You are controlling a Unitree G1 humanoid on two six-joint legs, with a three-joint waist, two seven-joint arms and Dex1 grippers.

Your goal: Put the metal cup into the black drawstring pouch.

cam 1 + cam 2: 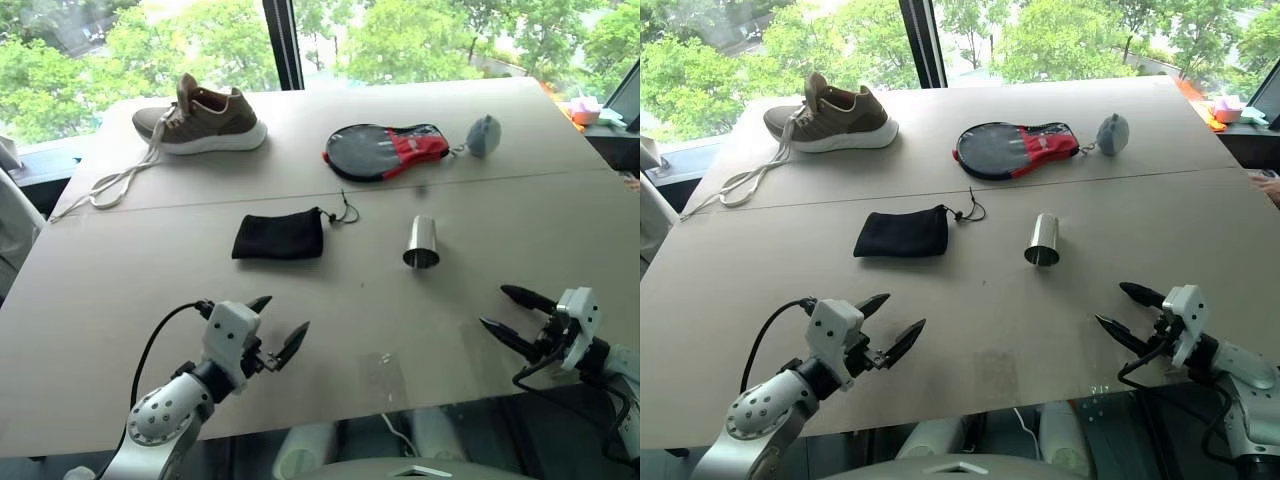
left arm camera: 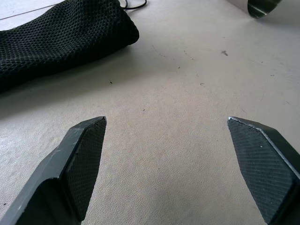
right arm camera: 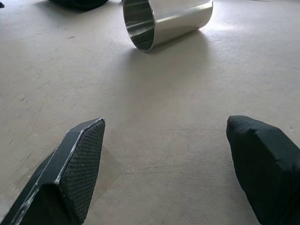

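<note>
- I have the left hand [image 1: 277, 328] hovering low over the surface [image 1: 120, 290], its fingers spread wide with nothing between them.
- The pouch [image 1: 279, 237] lies flat just ahead of that hand, its cord [image 1: 343, 211] trailing off the end nearer the cup.
- My right hand [image 1: 510, 314] hangs over the near right part of the surface, fingers likewise wide apart and empty, pointing in toward the middle.
- The cup [image 1: 421, 243] lies on its side ahead of the right hand, open mouth turned toward it, well apart from the fingers.
- Cup and pouch sit near each other, not touching.
- Farther off beyond both hands I see a shoe [image 1: 203, 120] and a black-and-red case [image 1: 385, 151].
</note>
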